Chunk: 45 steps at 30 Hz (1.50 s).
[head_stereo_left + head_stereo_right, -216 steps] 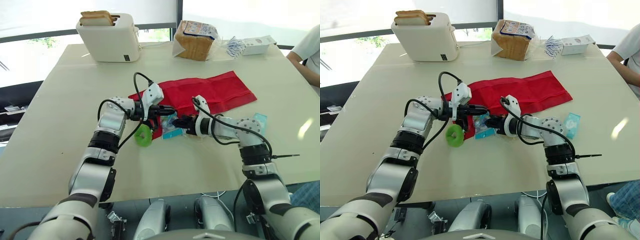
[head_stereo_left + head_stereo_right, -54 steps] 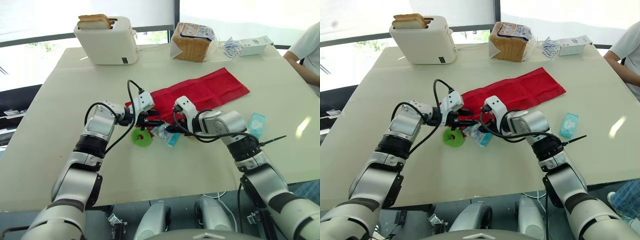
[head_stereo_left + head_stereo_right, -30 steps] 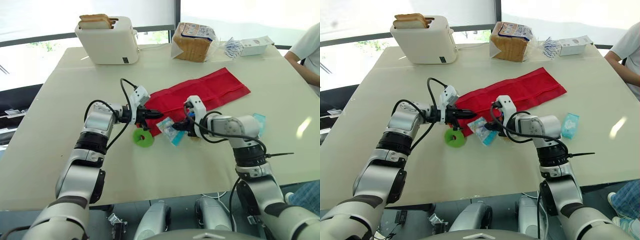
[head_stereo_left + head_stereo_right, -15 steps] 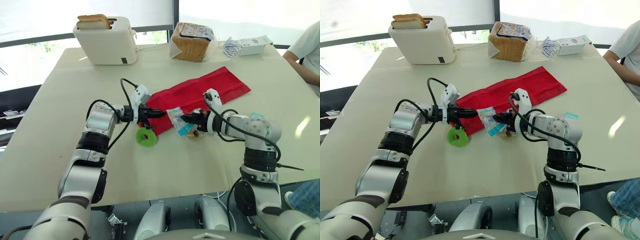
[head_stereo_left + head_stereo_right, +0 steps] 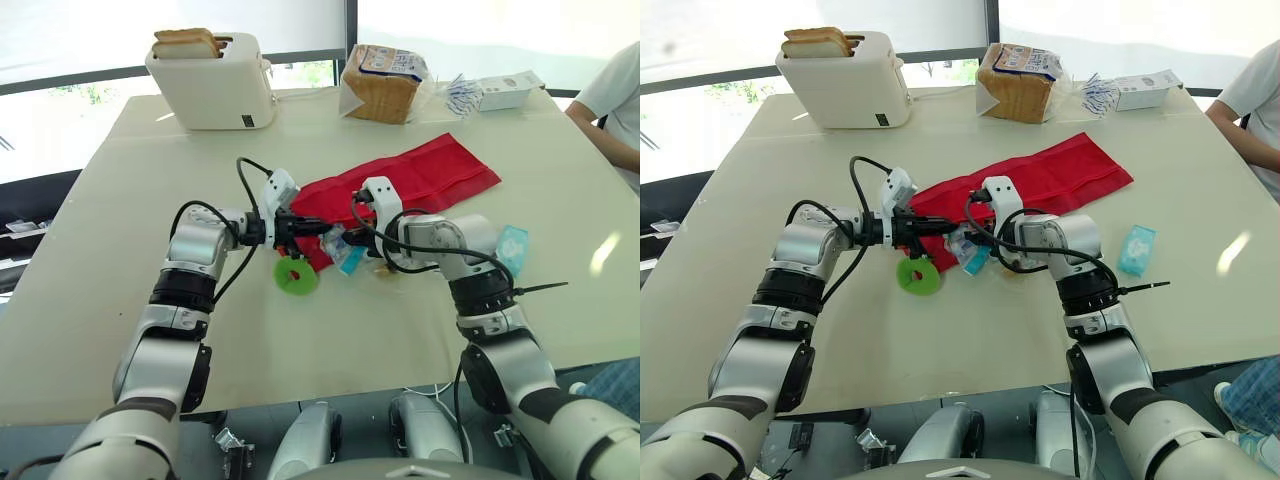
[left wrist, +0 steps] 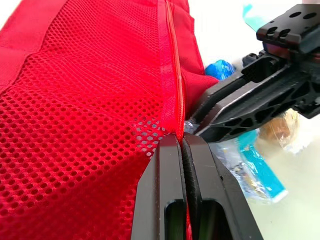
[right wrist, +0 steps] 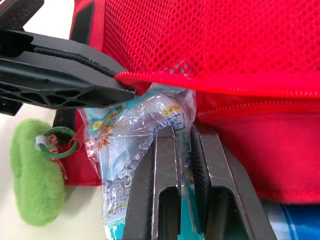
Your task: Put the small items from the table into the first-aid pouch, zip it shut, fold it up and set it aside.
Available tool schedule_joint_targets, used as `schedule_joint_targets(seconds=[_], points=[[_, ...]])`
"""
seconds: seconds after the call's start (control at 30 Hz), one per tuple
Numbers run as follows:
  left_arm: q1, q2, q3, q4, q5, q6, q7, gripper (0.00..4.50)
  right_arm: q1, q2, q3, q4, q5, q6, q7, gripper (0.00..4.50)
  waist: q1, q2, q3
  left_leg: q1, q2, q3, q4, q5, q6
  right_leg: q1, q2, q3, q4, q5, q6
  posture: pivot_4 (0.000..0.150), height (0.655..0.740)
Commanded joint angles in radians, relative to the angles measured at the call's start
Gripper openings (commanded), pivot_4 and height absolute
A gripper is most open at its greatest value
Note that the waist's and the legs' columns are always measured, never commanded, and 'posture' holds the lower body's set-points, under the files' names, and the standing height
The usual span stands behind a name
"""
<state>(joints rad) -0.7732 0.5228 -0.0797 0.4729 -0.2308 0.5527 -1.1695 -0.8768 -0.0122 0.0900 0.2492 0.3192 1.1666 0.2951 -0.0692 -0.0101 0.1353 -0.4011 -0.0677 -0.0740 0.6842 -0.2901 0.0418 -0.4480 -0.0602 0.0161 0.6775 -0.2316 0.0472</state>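
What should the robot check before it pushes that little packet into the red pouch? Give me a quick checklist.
1. The left gripper pinches the pouch: ok, shut on its zip edge.
2. The right gripper holds the clear packet: ok.
3. Packet end meets the opening: ok, it sits just under the lifted edge.
4. Packet fully inside: not ok, most of it is outside.
5. Opening wide enough: cannot tell.
6. All small items packed: not ok, a teal packet lies on the table, apart from the pouch.
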Motion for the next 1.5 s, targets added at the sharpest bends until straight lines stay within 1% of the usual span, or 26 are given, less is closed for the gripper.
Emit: schedule_joint_targets(seconds=[0.03, 0.27, 0.4, 0.5, 0.57, 0.6, 0.63, 0.67, 0.7, 0.73, 0.83, 0.87, 0.9, 0.93, 0.97, 1.07, 1.1, 1.5], points=[[0.008, 0.012, 0.015, -0.056, -0.027, 0.013, -0.006, 0.05, -0.039, 0.011, -0.022, 0.011, -0.026, -0.065, -0.035, 0.0, 0.0, 0.0, 0.0, 0.0, 0.0, 0.0, 0.0, 0.0, 0.0, 0.0, 0.0, 0.0, 0.0, 0.0, 0.0, 0.15, 0.74], [0.016, 0.015, 0.007, -0.078, -0.03, 0.029, -0.005, 0.05, -0.074, 0.08, -0.115, 0.061, -0.006, -0.089, -0.108, 0.0, 0.0, 0.0, 0.0, 0.0, 0.0, 0.0, 0.0, 0.0, 0.0, 0.0, 0.0, 0.0, 0.0, 0.0, 0.0, 0.15, 0.74], [0.019, 0.011, 0.001, -0.086, -0.029, 0.033, -0.001, 0.05, -0.092, 0.143, -0.178, 0.136, -0.001, -0.165, -0.169, 0.0, -0.001, 0.0, 0.0, 0.0, 0.0, 0.0, 0.0, 0.0, 0.0, 0.0, 0.0, 0.0, 0.0, 0.0, 0.0, 0.15, 0.74], [0.019, 0.011, -0.005, -0.081, -0.021, 0.029, 0.007, 0.05, -0.072, 0.16, -0.204, 0.142, 0.032, -0.188, -0.147, 0.0, 0.0, 0.0, 0.0, 0.0, 0.0, 0.0, 0.0, 0.0, 0.0, 0.0, 0.0, 0.0, 0.0, 0.0, 0.0, 0.15, 0.74], [0.016, 0.013, -0.008, -0.065, -0.01, 0.016, 0.016, 0.0, -0.037, 0.148, -0.202, 0.097, 0.061, -0.173, -0.111, 0.9, -0.001, 0.0, 0.0, 0.0, 0.0, 0.0, 0.0, 0.0, 0.0, 0.0, 0.0, 0.0, 0.0, 0.0, 0.0, 0.15, 0.74], [0.013, 0.013, -0.009, -0.057, -0.006, 0.009, 0.019, 0.0, -0.019, 0.133, -0.183, 0.061, 0.065, -0.164, -0.091, 1.22, -0.001, 0.0, 0.0, 0.0, 0.0, 0.0, 0.0, 0.0, 0.0, 0.0, 0.0, 0.0, 0.0, 0.0, 0.0, 0.15, 0.74], [0.01, 0.014, -0.01, -0.05, -0.003, 0.003, 0.021, 0.0, -0.001, 0.119, -0.167, 0.018, 0.072, -0.156, -0.072, 1.8, -0.001, 0.0, 0.0, 0.0, 0.0, 0.0, 0.0, 0.0, 0.0, 0.0, 0.0, 0.0, 0.0, 0.0, 0.0, 0.15, 0.74], [0.007, 0.014, -0.011, -0.044, 0.0, -0.002, 0.023, 0.0, 0.018, 0.109, -0.157, -0.031, 0.081, -0.155, -0.053, 2.11, -0.001, 0.0, 0.0, 0.0, 0.0, 0.0, 0.0, 0.0, 0.0, 0.0, 0.0, 0.0, 0.0, 0.0, 0.0, 0.15, 0.74], [0.005, 0.015, -0.013, -0.038, 0.005, -0.009, 0.023, 0.0, 0.038, 0.09, -0.141, -0.084, 0.09, -0.143, -0.028, 2.63, 0.001, 0.001, 0.0, 0.0, 0.0, 0.0, 0.0, 0.0, 0.0, 0.0, 0.0, 0.0, 0.0, 0.0, 0.0, 0.15, 0.74], [0.002, 0.016, -0.016, -0.033, 0.01, -0.018, 0.022, 0.0, 0.059, 0.058, -0.108, -0.142, 0.096, -0.123, 0.006, 2.98, 0.001, 0.001, 0.0, 0.0, 0.0, 0.0, 0.0, 0.0, 0.0, 0.0, 0.0, 0.0, 0.0, 0.0, 0.0, 0.15, 0.74], [-0.009, 0.019, -0.02, -0.011, 0.018, -0.036, 0.018, 0.0, 0.131, -0.07, 0.004, -0.325, 0.121, -0.104, 0.137, 2.98, 0.002, 0.001, 0.001, 0.0, 0.0, 0.0, 0.0, 0.0, 0.0, 0.0, 0.0, 0.0, 0.0, 0.0, 0.0, 0.15, 0.74], [-0.012, 0.02, -0.021, -0.005, 0.019, -0.041, 0.017, 0.0, 0.147, -0.105, 0.03, -0.36, 0.124, -0.11, 0.168, 2.73, 0.002, 0.001, 0.001, 0.0, 0.0, 0.0, 0.0, 0.0, 0.0, 0.0, 0.0, 0.0, 0.0, 0.0, 0.0, 0.15, 0.74], [-0.014, 0.02, -0.021, -0.001, 0.018, -0.043, 0.017, 0.0, 0.159, -0.138, 0.056, -0.382, 0.116, -0.115, 0.187, 2.34, 0.002, 0.001, 0.001, 0.0, 0.0, 0.0, 0.0, 0.0, 0.0, 0.0, 0.0, 0.0, 0.0, 0.0, 0.0, 0.15, 0.74], [-0.016, 0.021, -0.021, 0.002, 0.018, -0.045, 0.017, 0.0, 0.171, -0.179, 0.104, -0.398, 0.098, -0.14, 0.221, 2.05, 0.002, 0.001, 0.001, 0.0, 0.0, 0.0, 0.0, 0.0, 0.0, 0.0, 0.0, 0.0, 0.0, 0.0, 0.0, 0.15, 0.74], [-0.016, 0.021, -0.021, 0.001, 0.016, -0.045, 0.017, 0.0, 0.182, -0.197, 0.135, -0.393, 0.079, -0.165, 0.232, 1.52, 0.001, 0.001, 0.001, 0.0, 0.0, 0.0, 0.0, 0.0, 0.0, 0.0, 0.0, 0.0, 0.0, 0.0, 0.0, 0.15, 0.74], [-0.013, 0.022, -0.019, -0.011, 0.013, -0.038, 0.014, 0.0, 0.195, -0.239, 0.243, -0.348, -0.008, -0.252, 0.251, 0.15, 0.0, 0.001, 0.001, 0.0, 0.0, 0.0, 0.0, 0.0, 0.0, 0.0, 0.001, 0.0, 0.0, 0.0, 0.0, 0.15, 0.74], [-0.012, 0.023, -0.018, -0.016, 0.012, -0.035, 0.013, 0.0, 0.197, -0.235, 0.257, -0.333, -0.022, -0.269, 0.25, 0.06, 0.001, 0.001, 0.001, 0.0, 0.0, 0.0, 0.0, 0.0, 0.0, 0.0, 0.001, 0.0, 0.0, 0.0, 0.0, 0.15, 0.74], [0.004, 0.034, -0.014, -0.037, 0.005, -0.029, 0.007, 0.0, 0.146, -0.134, 0.285, -0.13, -0.128, -0.368, 0.22, 0.06, 0.007, 0.001, 0.001, 0.0, 0.0, 0.0, 0.0, 0.0, 0.0, 0.0, 0.0, 0.0, -0.001, 0.0, 0.0, 0.15, 0.74]])
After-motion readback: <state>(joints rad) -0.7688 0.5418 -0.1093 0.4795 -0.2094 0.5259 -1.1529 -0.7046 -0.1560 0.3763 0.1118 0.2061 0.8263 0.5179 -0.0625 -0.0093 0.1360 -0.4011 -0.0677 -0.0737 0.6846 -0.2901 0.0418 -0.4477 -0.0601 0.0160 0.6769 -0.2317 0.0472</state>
